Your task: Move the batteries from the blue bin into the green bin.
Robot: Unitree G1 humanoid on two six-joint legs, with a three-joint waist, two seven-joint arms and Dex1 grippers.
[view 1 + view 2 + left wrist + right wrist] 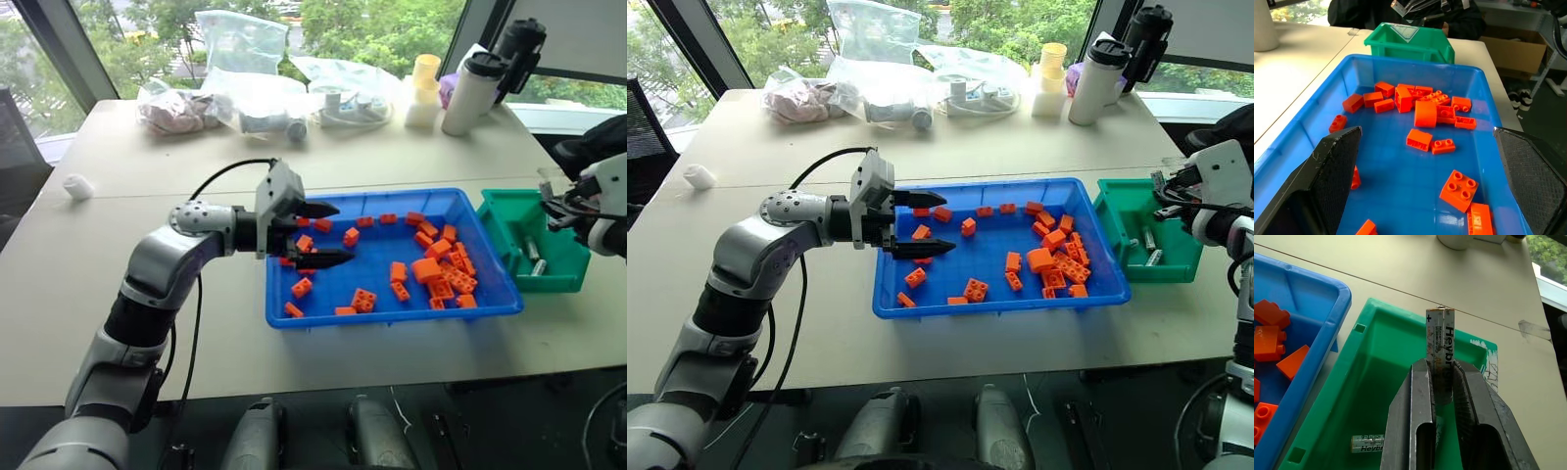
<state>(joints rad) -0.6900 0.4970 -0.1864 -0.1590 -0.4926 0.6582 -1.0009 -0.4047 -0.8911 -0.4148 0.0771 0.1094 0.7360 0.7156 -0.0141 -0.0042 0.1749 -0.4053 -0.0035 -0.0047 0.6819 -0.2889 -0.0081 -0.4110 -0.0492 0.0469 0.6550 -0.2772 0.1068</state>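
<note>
My left gripper (315,235) hung spread wide over the blue bin (387,305) at its 9 o'clock end, amid roughly twenty orange blocks (427,269). At 3 o'clock, my right gripper (1442,377) pinched one battery (1440,352) over the green bin (1371,387); two more batteries lay inside, more maybe hidden. Bags (240,44) and bottles (473,90) stood at 12.

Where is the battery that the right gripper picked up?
The battery stands clamped between the right gripper's fingers, over the green bin, right of the blue bin.
</note>
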